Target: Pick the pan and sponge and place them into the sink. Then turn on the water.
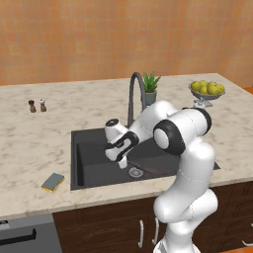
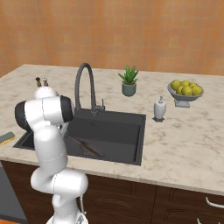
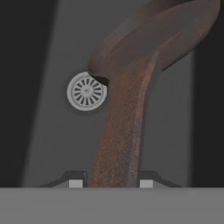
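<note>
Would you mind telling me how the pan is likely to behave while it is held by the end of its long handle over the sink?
The pan looks stiff, so it should not flex. The tool is shut on the handle's end, with the bowl far out over the drain, so it will probably sag or pivot bowl-down. Released, it would likely settle flat in the sink rather than roll.

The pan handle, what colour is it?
Rusty dark brown; the pan handle shows best in the hand view.

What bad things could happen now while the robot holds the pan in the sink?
The gripper pinches only the pan handle's end, so the pan might swing or slip and bang the sink floor near the drain. The sponge sits near the counter's front edge and still needs fetching.
</note>
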{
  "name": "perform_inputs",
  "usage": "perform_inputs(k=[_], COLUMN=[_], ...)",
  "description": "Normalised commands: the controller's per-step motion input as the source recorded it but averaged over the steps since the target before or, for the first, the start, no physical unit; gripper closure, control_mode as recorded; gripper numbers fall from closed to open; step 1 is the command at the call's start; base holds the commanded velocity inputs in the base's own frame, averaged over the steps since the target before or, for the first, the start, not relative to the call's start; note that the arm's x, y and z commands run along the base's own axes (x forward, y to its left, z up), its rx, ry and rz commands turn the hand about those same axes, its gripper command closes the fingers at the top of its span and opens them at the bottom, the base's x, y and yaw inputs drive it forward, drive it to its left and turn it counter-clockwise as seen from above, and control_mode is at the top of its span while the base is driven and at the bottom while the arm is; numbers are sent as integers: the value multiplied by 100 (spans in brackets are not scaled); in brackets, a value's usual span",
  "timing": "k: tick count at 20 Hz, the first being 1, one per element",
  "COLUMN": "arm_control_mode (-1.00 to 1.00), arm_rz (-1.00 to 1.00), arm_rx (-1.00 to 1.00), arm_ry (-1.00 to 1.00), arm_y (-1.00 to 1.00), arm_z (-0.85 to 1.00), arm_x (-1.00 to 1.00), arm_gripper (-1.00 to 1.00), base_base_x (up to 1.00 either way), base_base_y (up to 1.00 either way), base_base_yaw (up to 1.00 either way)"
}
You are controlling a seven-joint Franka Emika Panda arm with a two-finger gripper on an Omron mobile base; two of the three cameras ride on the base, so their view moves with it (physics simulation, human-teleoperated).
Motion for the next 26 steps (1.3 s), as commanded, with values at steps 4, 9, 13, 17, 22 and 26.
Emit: perform_inputs(k=[4,9,13,17,22,26], arm_control_mode=[-100,-100,-100,-100,-100,-100], arm_rz=[-6,-6,-9,-10,-11,-13], arm_rx=[5,2,0,0,0,2], arm_ry=[-6,-3,-1,0,0,0], arm_y=[1,15,31,48,39,40], arm_z=[-62,-56,-41,-32,-55,-71], arm_x=[9,18,17,21,19,1], arm_gripper=[100,100,100,100,100,100], base_base_x=[0,0,0,0,0,0], base_base_y=[0,0,0,0,0,0], base_base_yaw=[0,0,0,0,0,0])
